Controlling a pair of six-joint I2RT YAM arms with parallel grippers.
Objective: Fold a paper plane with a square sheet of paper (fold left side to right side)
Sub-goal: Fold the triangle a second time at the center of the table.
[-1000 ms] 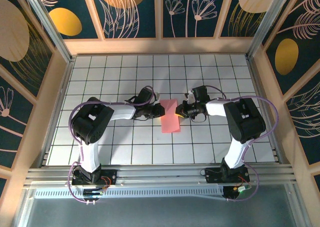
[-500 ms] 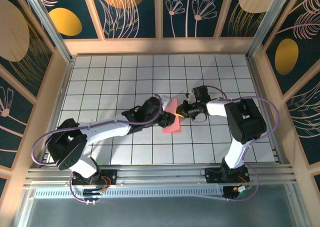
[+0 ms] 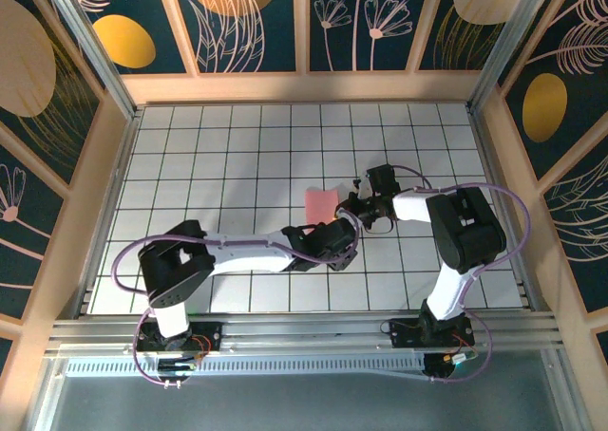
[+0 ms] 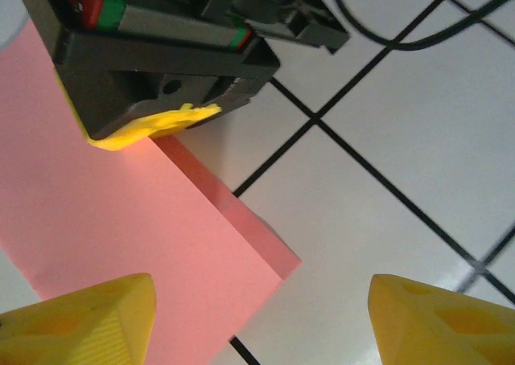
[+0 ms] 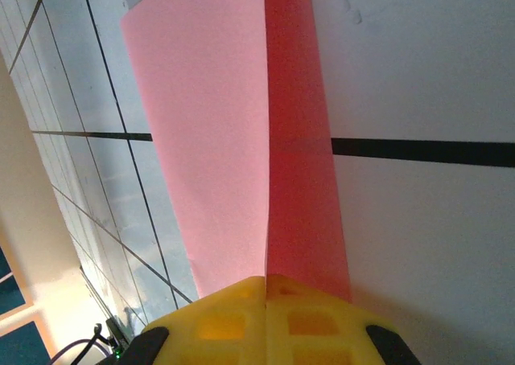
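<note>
The square sheet of paper (image 3: 320, 201) lies near the middle of the tiled table (image 3: 190, 146). It is doubled over, and its two layers do not quite match along one edge. The right gripper (image 5: 265, 301) is clenched on the sheet's 3 o'clock edge and pins both layers. The left gripper (image 4: 261, 313) hangs released over the 6 o'clock corner, fingers wide apart and holding nothing. To crease well, the left should probably press flat and sweep along the fold toward 12 o'clock while the right anchors, or the layers may slide further apart.
</note>
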